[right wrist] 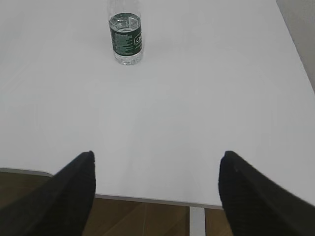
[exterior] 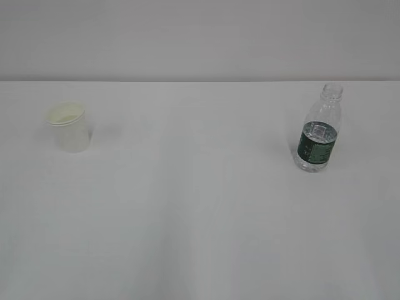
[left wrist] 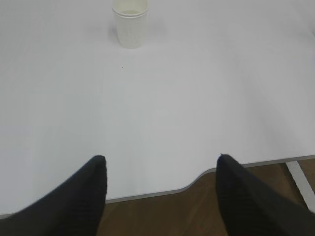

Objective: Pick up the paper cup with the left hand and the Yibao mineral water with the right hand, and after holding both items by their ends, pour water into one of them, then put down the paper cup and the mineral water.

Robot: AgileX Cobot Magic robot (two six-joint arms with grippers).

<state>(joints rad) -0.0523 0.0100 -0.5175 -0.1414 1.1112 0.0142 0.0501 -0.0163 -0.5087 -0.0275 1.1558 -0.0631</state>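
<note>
The white paper cup [exterior: 69,127] stands upright on the left of the white table; it also shows at the top of the left wrist view [left wrist: 130,24]. The clear Yibao mineral water bottle [exterior: 319,129], green label, no cap, stands upright on the right; it shows at the top of the right wrist view [right wrist: 125,36]. My left gripper [left wrist: 160,160] is open and empty over the table's near edge, far from the cup. My right gripper [right wrist: 156,156] is open and empty over the near edge, far from the bottle. Neither arm shows in the exterior view.
The white table [exterior: 200,206] has a grey near edge [left wrist: 147,195] with a curved notch. Brown floor [left wrist: 162,216] lies below it. A white table leg [right wrist: 197,222] shows under the edge. A pale wall [exterior: 200,37] stands behind the table.
</note>
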